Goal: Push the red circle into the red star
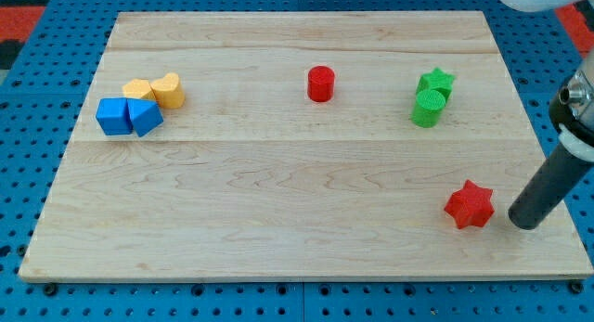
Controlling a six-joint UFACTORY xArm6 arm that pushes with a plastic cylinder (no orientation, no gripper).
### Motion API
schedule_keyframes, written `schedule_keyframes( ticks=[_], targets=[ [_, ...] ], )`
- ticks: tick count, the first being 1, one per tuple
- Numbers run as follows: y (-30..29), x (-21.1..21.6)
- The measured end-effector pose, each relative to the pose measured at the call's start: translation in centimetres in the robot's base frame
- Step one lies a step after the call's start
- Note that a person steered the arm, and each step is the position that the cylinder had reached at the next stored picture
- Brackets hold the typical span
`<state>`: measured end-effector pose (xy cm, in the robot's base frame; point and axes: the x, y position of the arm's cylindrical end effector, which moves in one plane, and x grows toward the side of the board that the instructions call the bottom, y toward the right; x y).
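Note:
The red circle [320, 83] stands near the top middle of the wooden board [278, 220]. The red star [469, 205] lies at the lower right of the board. My tip [522, 221] is at the view's right, just right of the red star with a small gap, and far to the lower right of the red circle. The dark rod rises from it up toward the right edge of the view.
A green star [436, 82] and a green circle [428, 108] touch at the upper right. At the upper left sit two yellow blocks [156, 89], a blue cube [114, 116] and another blue block [146, 116], bunched together.

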<state>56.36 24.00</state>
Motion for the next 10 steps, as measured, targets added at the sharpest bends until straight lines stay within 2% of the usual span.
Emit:
schedule_keyframes(
  ticks=[1,2,3,5,6,7,8,10],
  targets=[
    [-3.4,-4.9],
    [-6.4,-6.8],
    [-12.5,-7.5],
    [-27.4,-17.1],
    [-32.2,-19.0],
    [-32.4,-19.9],
    [-29.7,-23.3],
    [-17.7,-23.1]
  ],
)
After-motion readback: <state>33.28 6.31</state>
